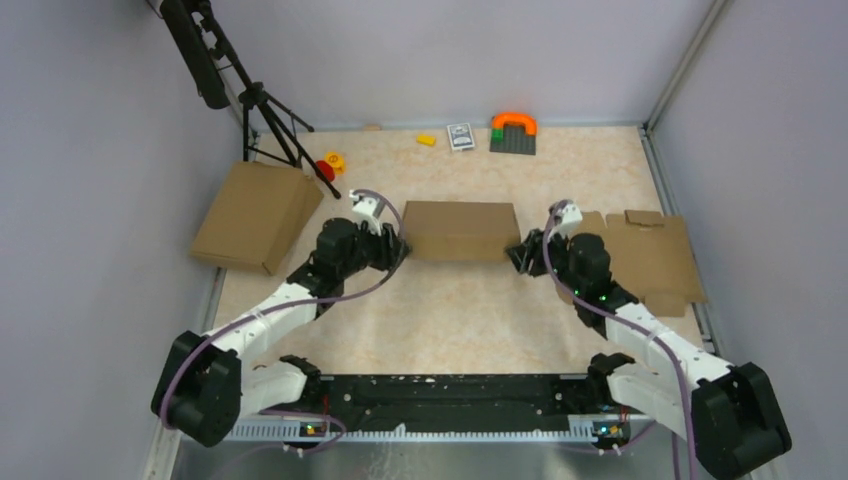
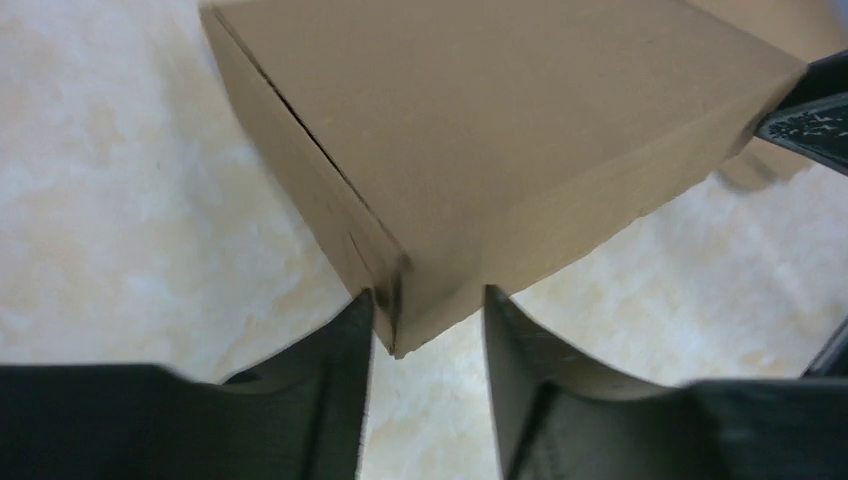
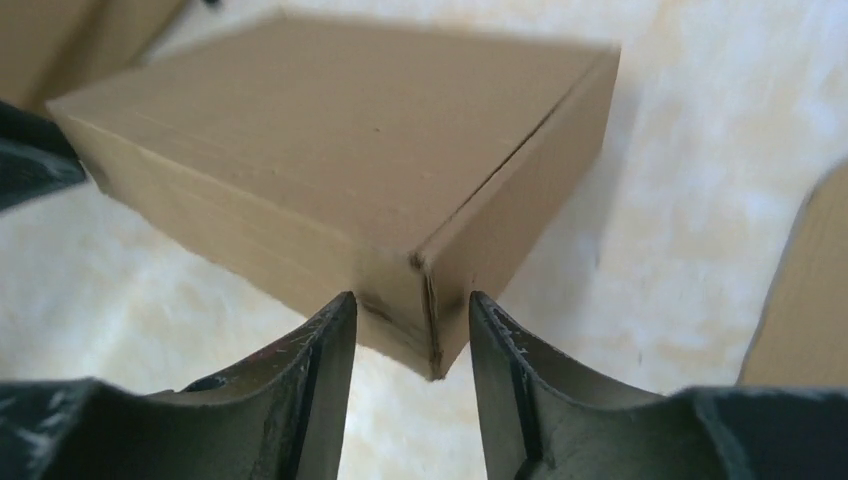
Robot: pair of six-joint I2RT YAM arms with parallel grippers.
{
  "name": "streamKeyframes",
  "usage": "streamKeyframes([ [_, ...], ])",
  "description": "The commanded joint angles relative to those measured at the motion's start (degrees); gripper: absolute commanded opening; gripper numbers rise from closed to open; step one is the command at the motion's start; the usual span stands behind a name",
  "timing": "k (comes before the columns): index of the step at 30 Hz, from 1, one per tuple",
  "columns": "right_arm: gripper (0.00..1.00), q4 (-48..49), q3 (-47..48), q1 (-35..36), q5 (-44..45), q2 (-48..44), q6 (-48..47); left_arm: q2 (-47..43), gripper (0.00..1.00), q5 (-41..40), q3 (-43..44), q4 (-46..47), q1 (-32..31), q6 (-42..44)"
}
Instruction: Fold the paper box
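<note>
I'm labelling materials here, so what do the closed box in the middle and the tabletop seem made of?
The paper box: brown cardboard, matte and unprinted; creased folds and a raw cut edge show at its corners. The table: smooth top with a cream marbled pattern, perhaps laminate; stone cannot be ruled out.

So the left gripper [image 2: 427, 295] is open at the near corner of a plain brown closed cardboard box [image 2: 500, 130], with its two black fingers apart. Cream marbled tabletop [image 2: 130, 200] is showing on both sides of the box, and a black part [image 2: 810, 115] is poking in at the box's far right corner.
</note>
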Motion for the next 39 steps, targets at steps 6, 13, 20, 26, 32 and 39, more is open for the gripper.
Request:
streamKeyframes([
  [6,0.60,0.24,-7.22,2.14,5.86,-9.30,4.19,-8.04,0.80,-14.08,-5.85,-4.61,-7.87,-4.42],
  [13,0.58,-15.78,-4.82,2.21,1.91,-13.14,11.28,-9.68,0.76,-5.34,-1.01,-20.05,-7.79,-9.56],
  [20,0.20,-19.34,-9.07,2.18,2.00,-11.86,19.31,-6.36,0.49,-0.49,-9.46,-9.61,-7.85,-15.20],
  [26,0.12,-6.98,-11.92,2.13,5.18,-5.58,21.03,2.94,0.33,-3.17,-9.98,0.92,-5.79,-18.52],
  [32,0.11,0.95,-4.79,1.77,12.38,9.47,17.73,13.08,0.30,-4.82,-5.18,6.98,-4.31,-17.99],
  [39,0.14,-1.34,5.07,-0.49,10.32,19.51,14.42,11.56,0.29,-6.29,-2.38,4.23,-2.89,-14.52],
])
